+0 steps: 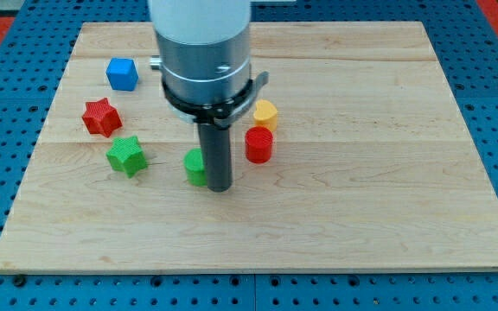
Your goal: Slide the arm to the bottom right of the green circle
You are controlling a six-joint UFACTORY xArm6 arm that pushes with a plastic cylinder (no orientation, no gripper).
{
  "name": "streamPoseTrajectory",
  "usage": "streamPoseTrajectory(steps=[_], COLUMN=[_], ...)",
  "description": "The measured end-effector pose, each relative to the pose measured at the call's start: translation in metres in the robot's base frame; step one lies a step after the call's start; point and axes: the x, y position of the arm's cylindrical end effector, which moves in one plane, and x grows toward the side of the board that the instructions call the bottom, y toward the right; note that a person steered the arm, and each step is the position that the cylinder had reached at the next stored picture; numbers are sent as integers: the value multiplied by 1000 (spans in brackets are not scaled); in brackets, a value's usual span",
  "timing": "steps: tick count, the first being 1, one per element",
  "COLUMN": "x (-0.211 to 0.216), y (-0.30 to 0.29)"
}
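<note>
The green circle (pixel 195 166) sits on the wooden board (pixel 361 190) left of centre, partly hidden by my rod. My tip (pixel 220 187) rests on the board right at the circle's lower right side, touching or nearly touching it. The arm's grey body (pixel 201 52) rises above it and hides the board behind.
A red cylinder (pixel 258 145) stands just right of my rod, with a yellow block (pixel 265 113) above it. A green star (pixel 127 156), a red star (pixel 101 117) and a blue cube (pixel 122 73) lie at the view's left.
</note>
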Motion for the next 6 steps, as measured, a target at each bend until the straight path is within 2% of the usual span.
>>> streamPoseTrajectory(steps=[2, 5, 6], x=[26, 30, 46], y=[46, 30, 30])
